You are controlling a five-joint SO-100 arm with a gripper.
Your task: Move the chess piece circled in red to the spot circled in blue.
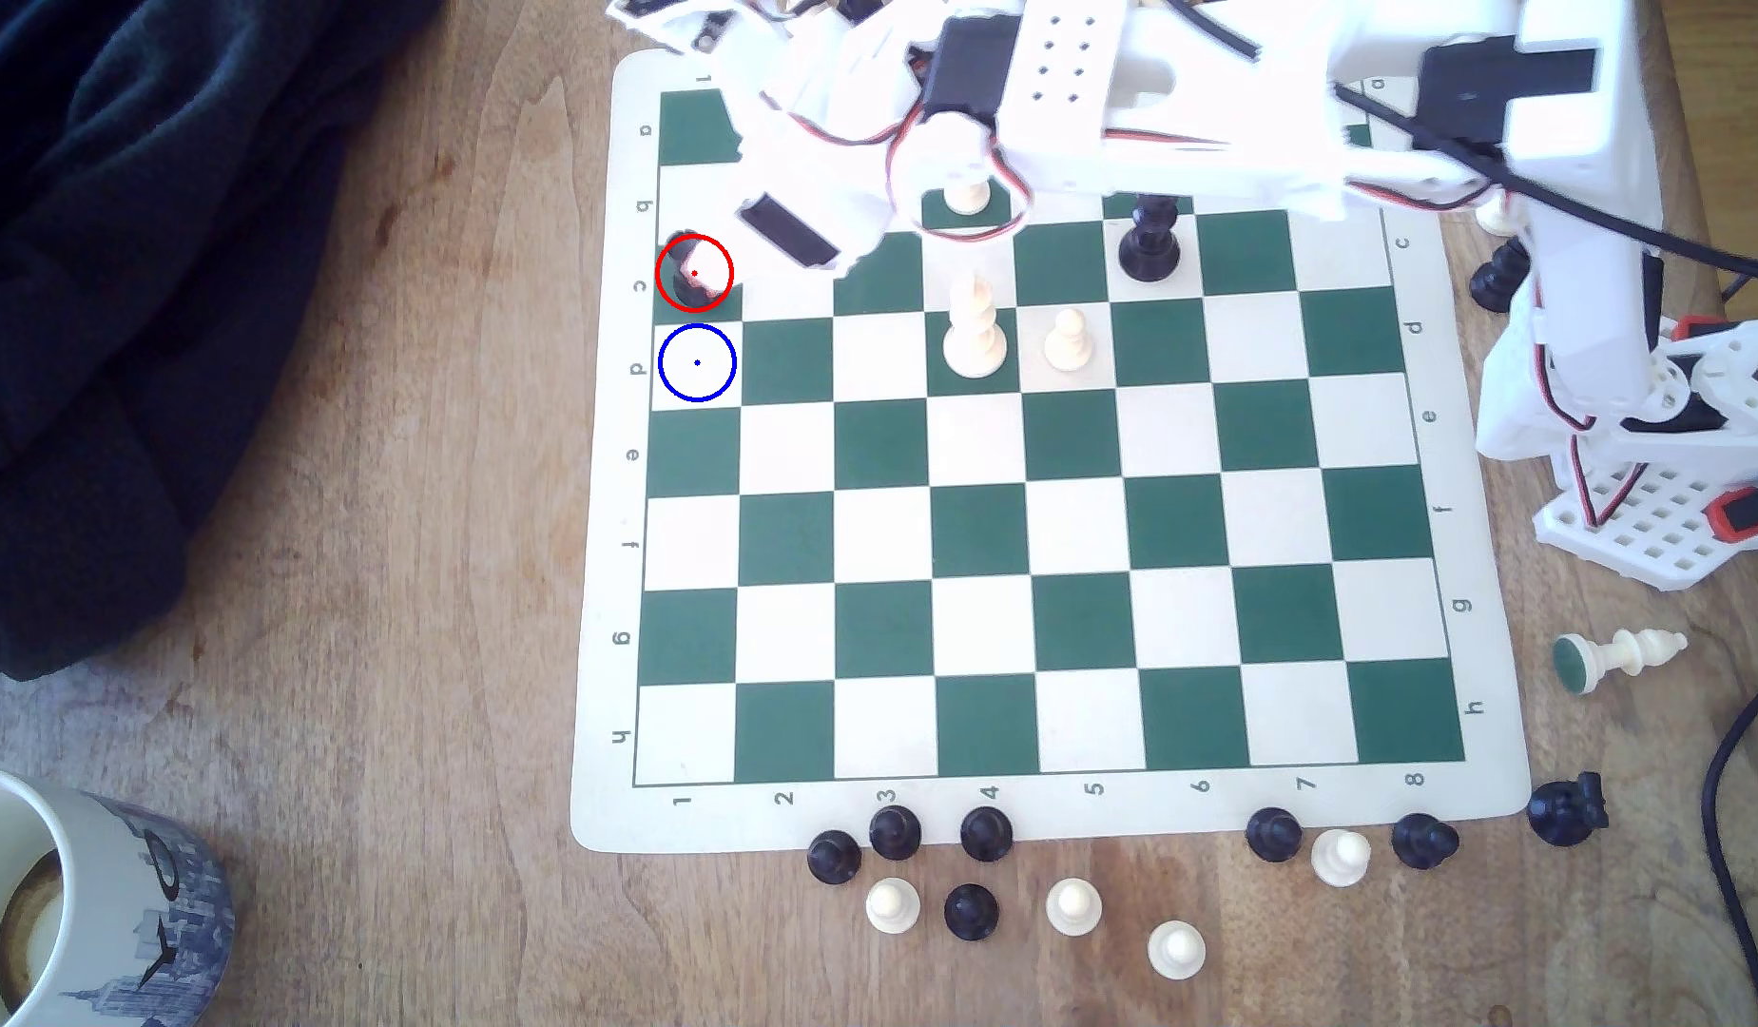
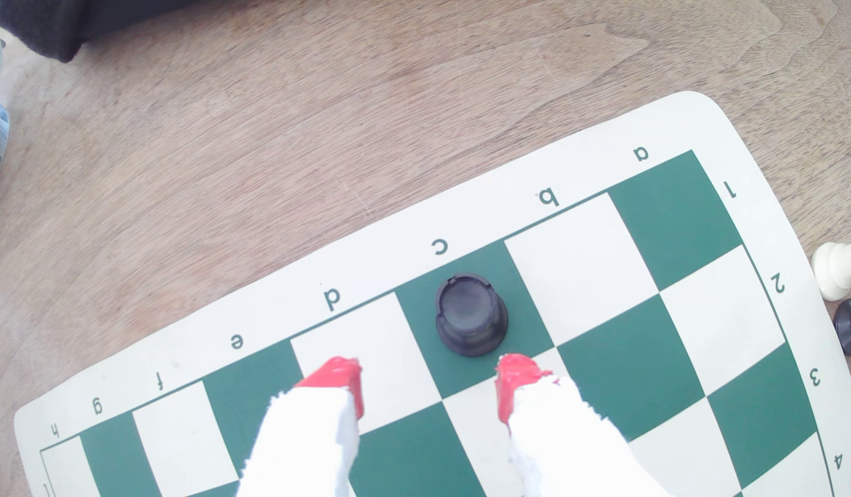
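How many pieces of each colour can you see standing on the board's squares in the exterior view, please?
Black: 2, the chess piece and a tall black piece
White: 3, a tall white piece, a pawn, a partly hidden piece
Total: 5

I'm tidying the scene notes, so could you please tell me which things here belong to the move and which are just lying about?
Belongs to the job:
- black chess piece on c1, red-ringed
- blue-ringed white square d1
- gripper, open, beside the piece

Just lying about:
- black king
- white pieces mid-board
- captured pieces off the board
- mug
- dark cloth
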